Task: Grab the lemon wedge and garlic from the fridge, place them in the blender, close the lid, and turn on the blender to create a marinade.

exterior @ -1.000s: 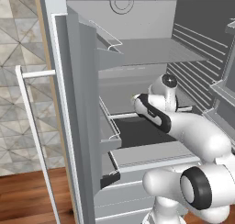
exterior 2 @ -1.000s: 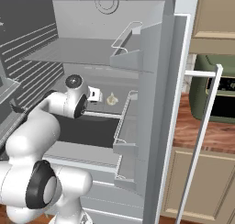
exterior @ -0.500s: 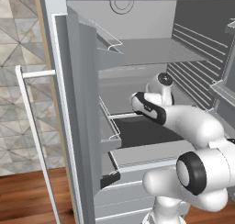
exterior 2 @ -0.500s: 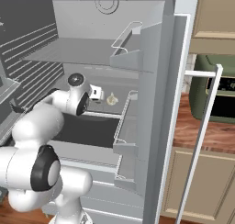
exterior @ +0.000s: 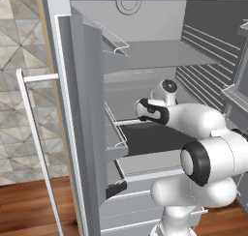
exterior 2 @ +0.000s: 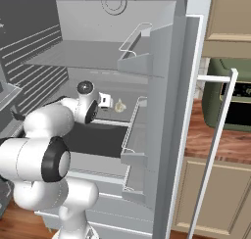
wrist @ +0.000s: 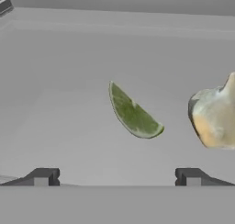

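Fridge (exterior: 87, 109) shelf holds a light, slippery lemon wedge (wrist: 133, 113), garlic (wrist: 213, 120) at three o'clock; released claw (wrist: 117, 177) should pinch its flat sides.

matt grey fridge (exterior: 92, 109) shelf; waxy lemon wedge (wrist: 133, 113), glossy garlic (wrist: 213, 115)

White arm reaching forward, end effector (wrist: 117, 177) empty — jaws wide apart

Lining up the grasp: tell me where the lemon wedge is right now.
In the hand view the lemon wedge lies on the grey fridge shelf, ahead of and between the open jaws, with the garlic close by, toward that view's right edge.
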Controlling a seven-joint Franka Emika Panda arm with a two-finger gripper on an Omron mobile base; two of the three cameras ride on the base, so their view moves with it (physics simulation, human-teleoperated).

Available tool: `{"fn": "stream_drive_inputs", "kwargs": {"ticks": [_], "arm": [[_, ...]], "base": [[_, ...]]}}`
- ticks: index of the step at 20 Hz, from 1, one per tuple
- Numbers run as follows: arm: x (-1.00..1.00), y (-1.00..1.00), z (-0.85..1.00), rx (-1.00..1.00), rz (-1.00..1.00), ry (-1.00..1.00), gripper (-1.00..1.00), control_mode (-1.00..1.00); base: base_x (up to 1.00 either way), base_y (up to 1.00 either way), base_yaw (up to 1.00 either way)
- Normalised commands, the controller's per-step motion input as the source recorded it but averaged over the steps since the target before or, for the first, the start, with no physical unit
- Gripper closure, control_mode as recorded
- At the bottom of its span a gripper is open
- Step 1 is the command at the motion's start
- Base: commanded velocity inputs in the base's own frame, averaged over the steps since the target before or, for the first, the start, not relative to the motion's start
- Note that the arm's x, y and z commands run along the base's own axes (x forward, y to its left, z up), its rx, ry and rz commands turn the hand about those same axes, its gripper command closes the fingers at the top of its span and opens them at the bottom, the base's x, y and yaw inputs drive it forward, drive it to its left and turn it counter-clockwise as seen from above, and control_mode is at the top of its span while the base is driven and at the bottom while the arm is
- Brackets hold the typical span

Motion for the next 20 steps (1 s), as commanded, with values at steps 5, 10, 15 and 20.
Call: {"fn": "stream_drive_inputs", "kwargs": {"ticks": [5, 10, 15, 20], "arm": [[0.28, 0.00, -0.18, 0.00, 0.00, 0.00, -1.00, -1.00], [0.26, -0.01, -0.18, 0.00, 0.00, 0.00, -1.00, -1.00], [0.22, -0.06, -0.15, 0.00, 0.00, 0.00, -1.00, -1.00], [0.19, -0.14, -0.13, 0.00, 0.00, 0.01, -1.00, -1.00]], "base": [[0.00, 0.00, 0.00], [0.00, 0.00, 0.00], [0.00, 0.00, 0.00], [0.00, 0.00, 0.00]]}}
